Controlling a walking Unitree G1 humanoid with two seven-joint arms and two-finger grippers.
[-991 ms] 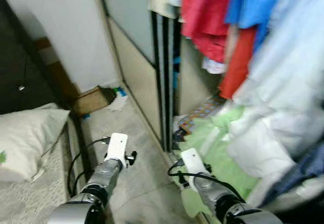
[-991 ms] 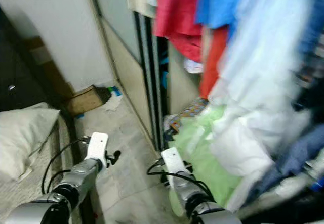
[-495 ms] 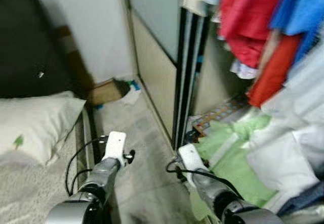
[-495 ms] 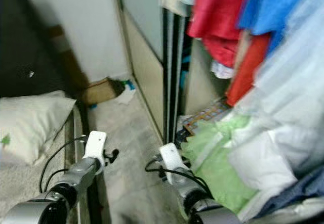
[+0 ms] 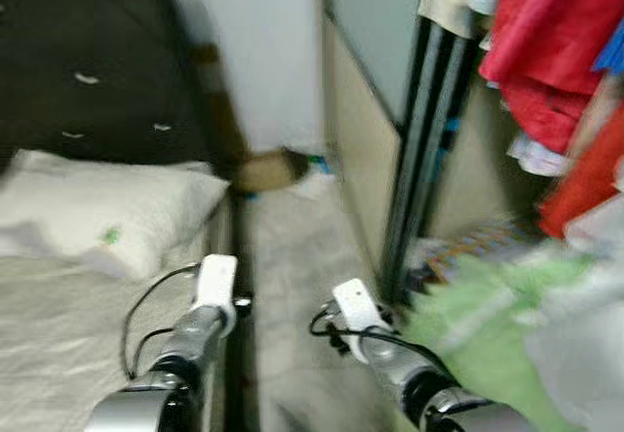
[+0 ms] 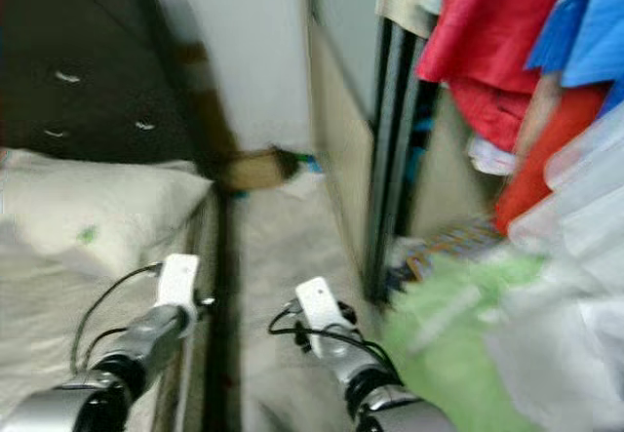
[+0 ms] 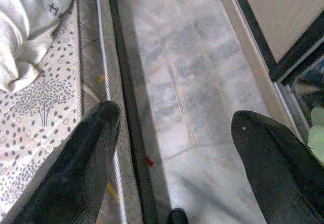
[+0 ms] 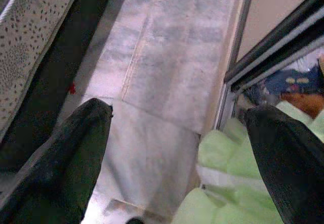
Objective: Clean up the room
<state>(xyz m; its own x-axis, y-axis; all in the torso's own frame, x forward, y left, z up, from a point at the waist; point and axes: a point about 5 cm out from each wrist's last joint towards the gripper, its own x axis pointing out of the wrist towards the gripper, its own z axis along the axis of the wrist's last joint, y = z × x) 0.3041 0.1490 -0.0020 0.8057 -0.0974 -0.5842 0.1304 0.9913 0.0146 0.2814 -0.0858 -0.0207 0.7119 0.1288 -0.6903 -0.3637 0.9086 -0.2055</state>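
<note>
Standing in a narrow marble-tiled floor (image 7: 202, 82) aisle beside a speckled mattress edge (image 7: 45, 107). Holding left gripper (image 7: 172, 128) and right gripper (image 8: 177, 118) spread open, empty. Best turning towards the bed, away from the light green cloth (image 8: 223, 158) at the wardrobe's sliding-door track (image 8: 263, 52).

No readable text; small dark mark on pillow (image 7: 30, 27) illegible.

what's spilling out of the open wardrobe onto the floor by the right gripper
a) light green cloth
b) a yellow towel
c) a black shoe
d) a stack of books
a) In the right wrist view, light green cloth bulges past the wardrobe's sliding-door track onto the pale floor, close beside the open right gripper; the eye views show the same green heap under the hanging clothes.
</note>
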